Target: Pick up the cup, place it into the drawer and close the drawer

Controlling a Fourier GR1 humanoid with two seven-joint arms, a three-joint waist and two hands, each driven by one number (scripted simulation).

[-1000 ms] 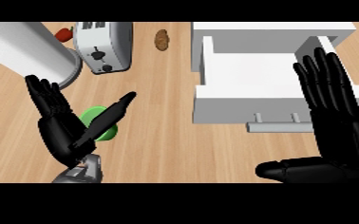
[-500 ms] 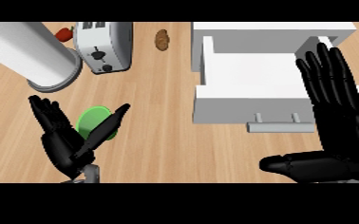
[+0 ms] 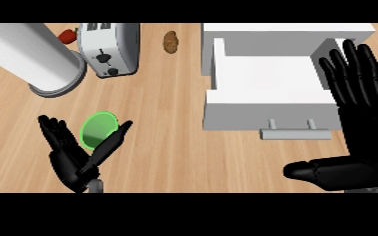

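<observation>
Head view, and you're looking steeply down on the wooden counter (image 3: 170, 105). Your left hand (image 3: 70, 157) sits at the lower left of the frame, fingers straight and spread, thumb angled up to the right, grasping nothing. The green cup (image 3: 98, 129) lies in the gap between those fingers and the thumb, its rim partly covered by the thumb; you cannot tell from here whether the hand touches it. Over at the right edge, your right hand (image 3: 353, 130) stands tall, fingers released and pointing up the frame, thumb stretched out to the left along the bottom, holding nothing. Its fingers overlap the right side of the white drawer (image 3: 266, 80), which stands pulled open in the upper right, nothing lying in it, with its grey handle (image 3: 295, 134) at the lower front, just left of your right palm. In the upper left you have a big white cylinder (image 3: 37, 55) on a grey base, a silver toaster (image 3: 111, 47) just beside it, a red item (image 3: 68, 35) peeking out between the two, and a small brown item (image 3: 171, 41) at top centre, well apart from the cup.
</observation>
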